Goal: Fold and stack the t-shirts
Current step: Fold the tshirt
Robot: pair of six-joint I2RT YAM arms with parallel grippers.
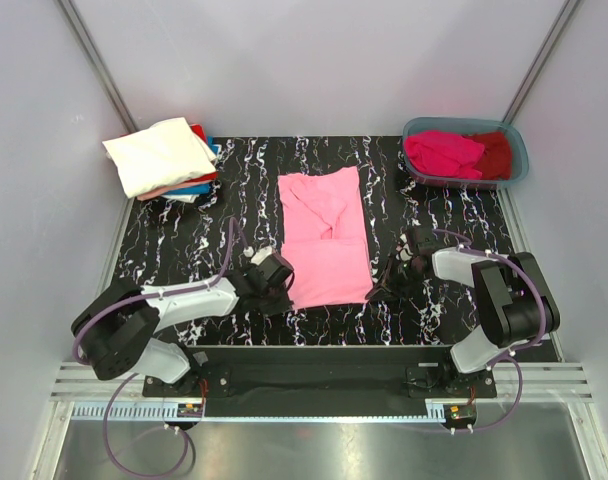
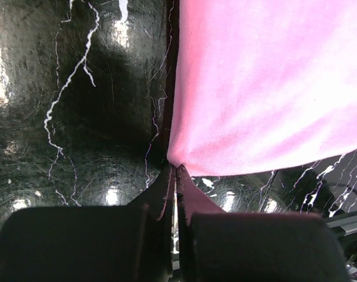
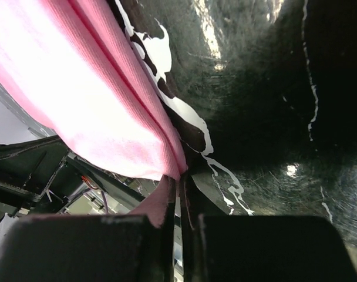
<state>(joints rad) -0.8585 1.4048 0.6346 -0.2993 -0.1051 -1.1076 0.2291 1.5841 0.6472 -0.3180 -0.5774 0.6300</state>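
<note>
A light pink t-shirt point(image 1: 324, 240) lies folded lengthwise into a long strip in the middle of the black marbled table point(image 1: 184, 250). My left gripper point(image 1: 284, 298) is shut on its near left corner point(image 2: 179, 157). My right gripper point(image 1: 376, 292) is shut on its near right corner point(image 3: 172, 167). Both sets of jaws sit low on the tabletop with pink cloth pinched at their tips. A stack of folded t-shirts point(image 1: 164, 158), cream-white on top with red and blue edges below, rests at the far left. Magenta point(image 1: 442, 152) and dark red point(image 1: 494, 152) t-shirts lie crumpled in the tub.
A grey-blue plastic tub point(image 1: 519, 150) stands at the far right corner. White walls close in the back and both sides. The arm bases and a metal rail point(image 1: 314, 385) run along the near edge.
</note>
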